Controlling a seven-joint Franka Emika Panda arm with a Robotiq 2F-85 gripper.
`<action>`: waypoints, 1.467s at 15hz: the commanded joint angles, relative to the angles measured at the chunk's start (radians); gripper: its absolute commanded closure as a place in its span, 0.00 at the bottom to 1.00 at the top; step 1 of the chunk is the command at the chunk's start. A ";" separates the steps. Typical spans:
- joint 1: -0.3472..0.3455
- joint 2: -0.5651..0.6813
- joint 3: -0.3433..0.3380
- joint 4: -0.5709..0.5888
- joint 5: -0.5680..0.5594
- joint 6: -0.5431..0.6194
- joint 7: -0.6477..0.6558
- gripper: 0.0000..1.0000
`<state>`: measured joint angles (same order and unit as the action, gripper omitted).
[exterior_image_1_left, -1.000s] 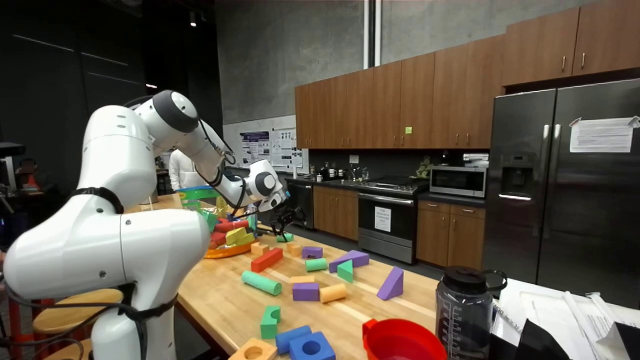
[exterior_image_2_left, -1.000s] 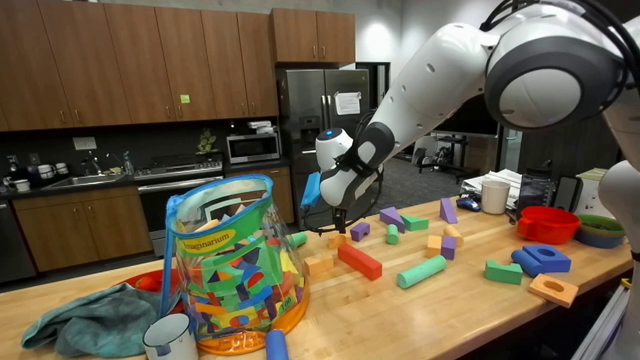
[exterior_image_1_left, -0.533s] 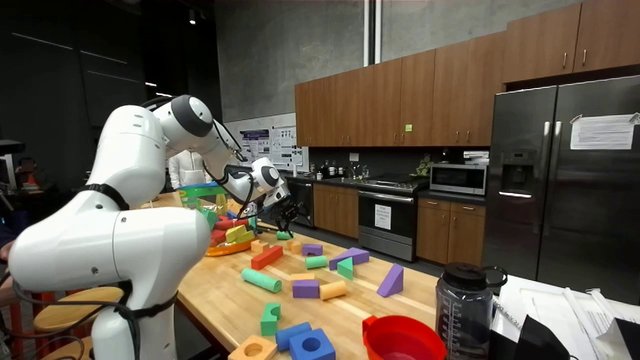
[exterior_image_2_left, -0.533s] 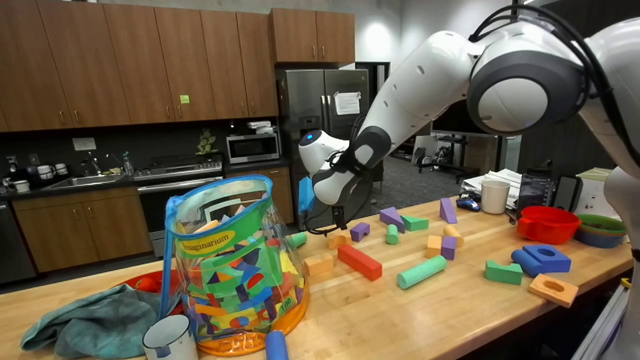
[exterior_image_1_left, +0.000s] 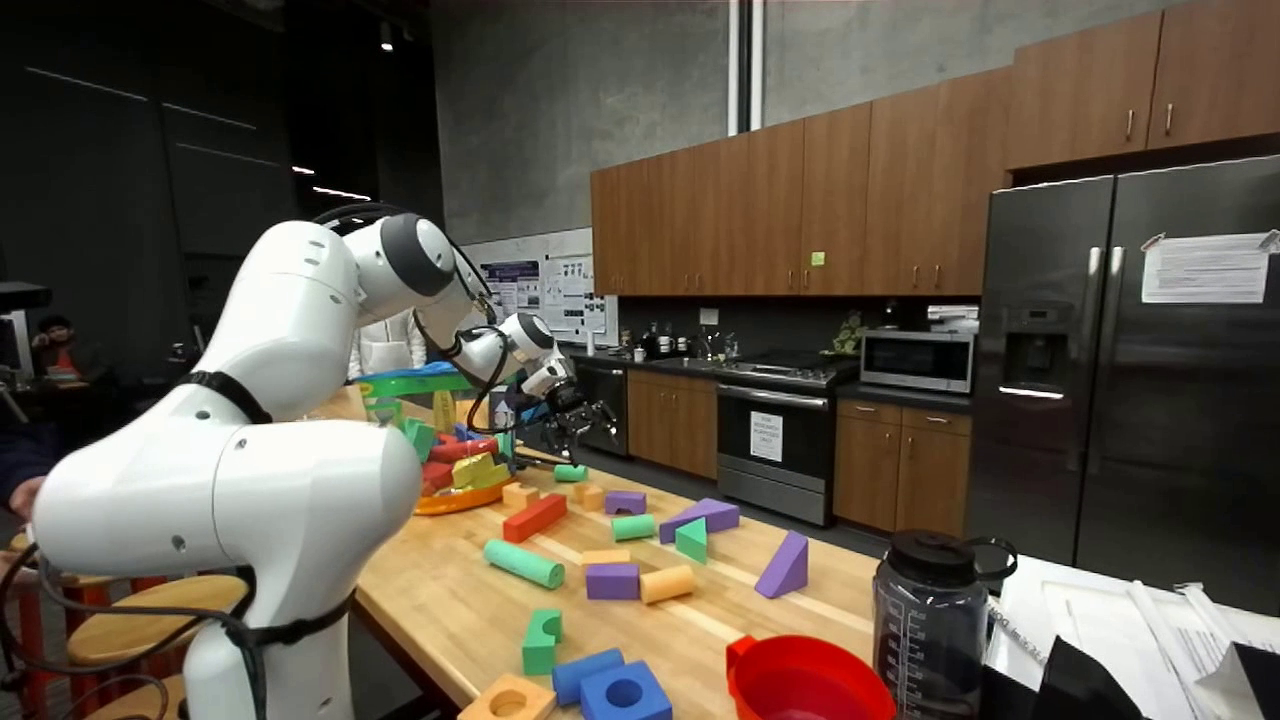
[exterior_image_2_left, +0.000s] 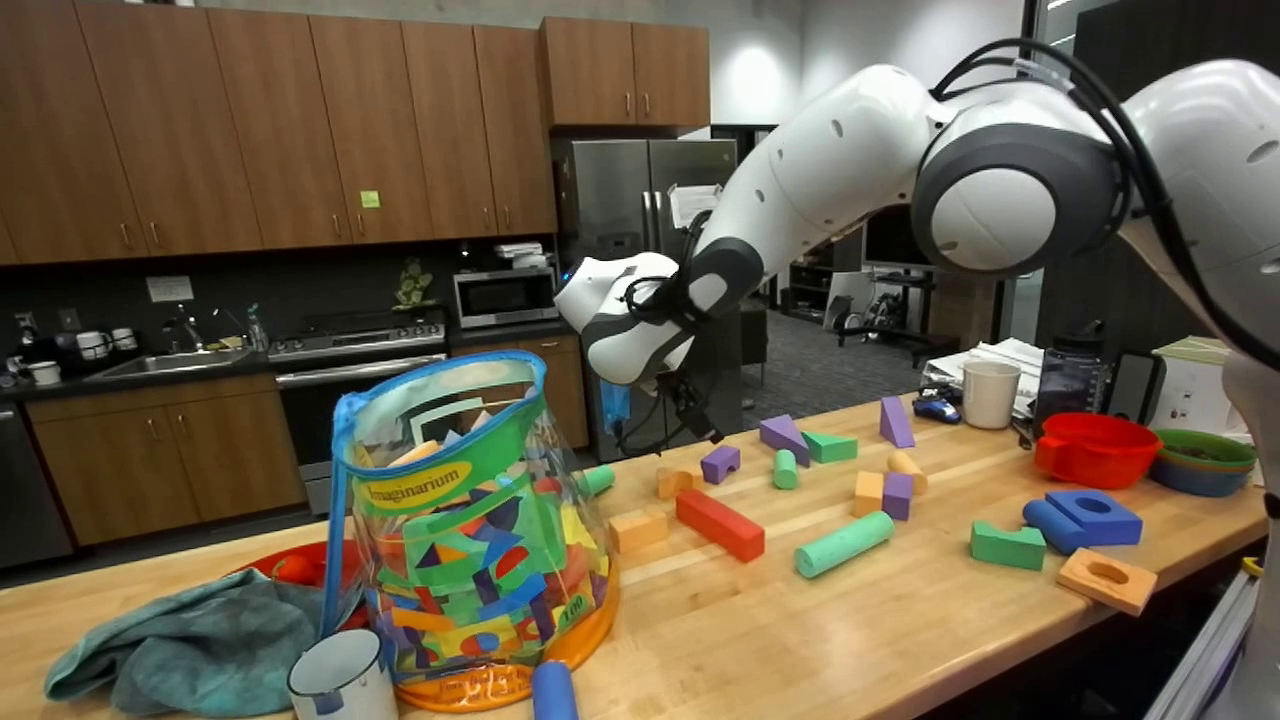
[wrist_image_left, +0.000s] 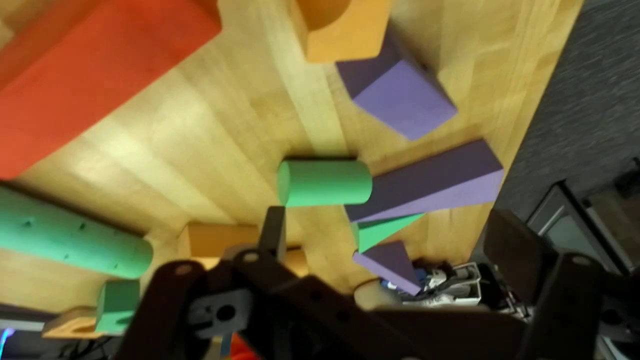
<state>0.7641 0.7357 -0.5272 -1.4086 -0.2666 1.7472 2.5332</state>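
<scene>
Short green cylinder (wrist_image_left: 325, 183) and purple ramp (wrist_image_left: 431, 184) lie untouched: your gripper (wrist_image_left: 388, 218) has tipped off vertical toward them, so its wide-spread, empty fingers (wrist_image_left: 273, 231) now face the pair.

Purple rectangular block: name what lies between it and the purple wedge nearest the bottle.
An orange cylinder, nearer the block than the wedge, seen in both exterior views.

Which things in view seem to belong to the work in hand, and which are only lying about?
Probably in the work:
gripper, open and empty
purple arch, orange arch and red block, near it

Apparently just lying about, farther off:
red bowl
water bottle
cloth
</scene>
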 joint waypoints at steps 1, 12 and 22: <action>-0.154 0.005 0.190 0.116 -0.050 -0.200 -0.016 0.00; -0.436 0.023 0.516 0.140 0.216 0.072 0.034 0.00; -0.272 0.057 0.184 0.032 0.320 0.496 0.068 0.00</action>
<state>0.4337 0.7916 -0.2535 -1.3316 0.0260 2.2270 2.6016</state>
